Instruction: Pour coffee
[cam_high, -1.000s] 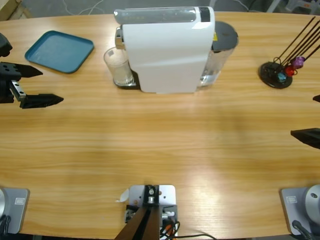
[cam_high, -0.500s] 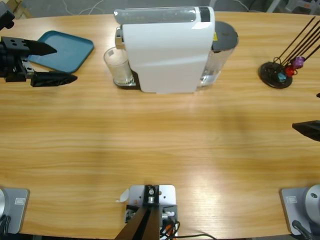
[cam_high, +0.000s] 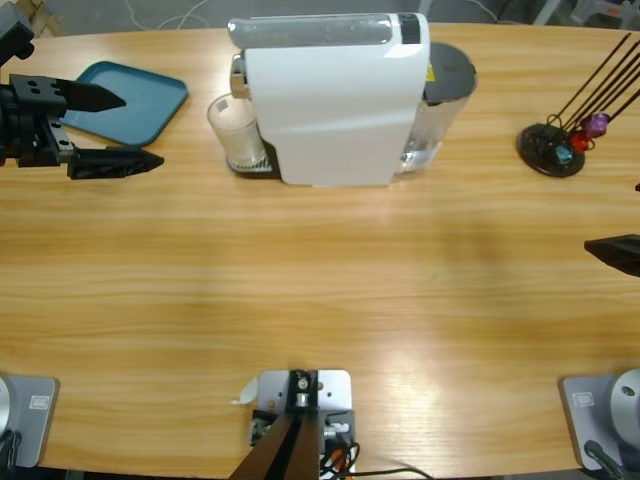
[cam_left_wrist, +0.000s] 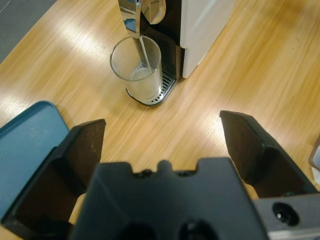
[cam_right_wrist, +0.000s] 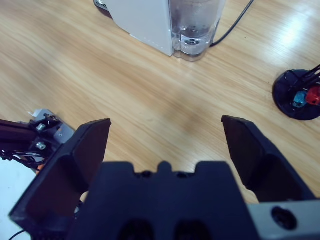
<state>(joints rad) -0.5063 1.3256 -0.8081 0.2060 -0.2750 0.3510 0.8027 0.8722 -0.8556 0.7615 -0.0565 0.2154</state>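
Note:
A white coffee machine (cam_high: 330, 95) stands at the back middle of the table, with a clear glass (cam_high: 236, 133) on its drip tray under the spout. In the left wrist view the glass (cam_left_wrist: 138, 67) holds a pale liquid at its bottom, and the machine (cam_left_wrist: 200, 22) rises behind it. My left gripper (cam_high: 120, 128) hangs open at the far left, level with the glass and a hand's width short of it. My right gripper (cam_right_wrist: 165, 145) is open over bare wood at the right edge; only one jaw tip shows in the high view.
A teal tray (cam_high: 118, 101) lies at the back left, just behind my left gripper. A black capsule stand (cam_high: 555, 148) with coloured capsules and thin rods sits at the back right. The machine's water tank (cam_right_wrist: 192, 25) and cable face my right gripper.
My left gripper has swung from the table's left edge up and toward the glass, now beside the tray. The right gripper has barely shifted.

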